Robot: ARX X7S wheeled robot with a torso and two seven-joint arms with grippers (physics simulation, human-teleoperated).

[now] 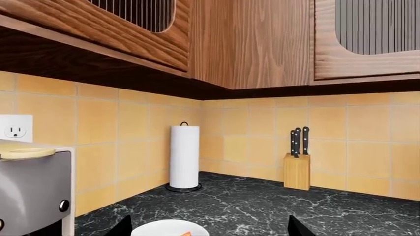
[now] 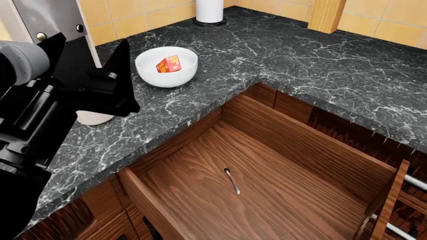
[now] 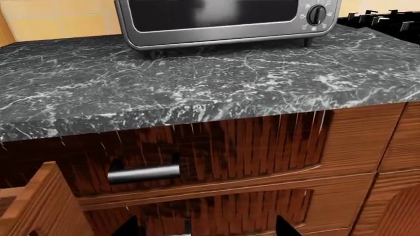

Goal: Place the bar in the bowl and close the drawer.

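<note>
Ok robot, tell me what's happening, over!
Left gripper open, empty, beside the bowl. Bar in bowl. Drawer wide open, a small utensil inside. Right gripper unseen from head camera.

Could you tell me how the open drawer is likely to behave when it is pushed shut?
The drawer looks wide and deep, so probably heavy for one gripper. Only a small utensil lies inside and may slide. Pushed off-centre, it might bind; the left gripper is open.

I see a home kitchen: black marble countertop (image 2: 320, 60), yellow tiled backsplash (image 1: 341, 132), wooden wall cabinets (image 1: 249, 39), knife block (image 1: 297, 169), paper-towel roll (image 1: 184, 156), toaster oven (image 3: 223, 19), wall socket (image 1: 15, 129).
</note>
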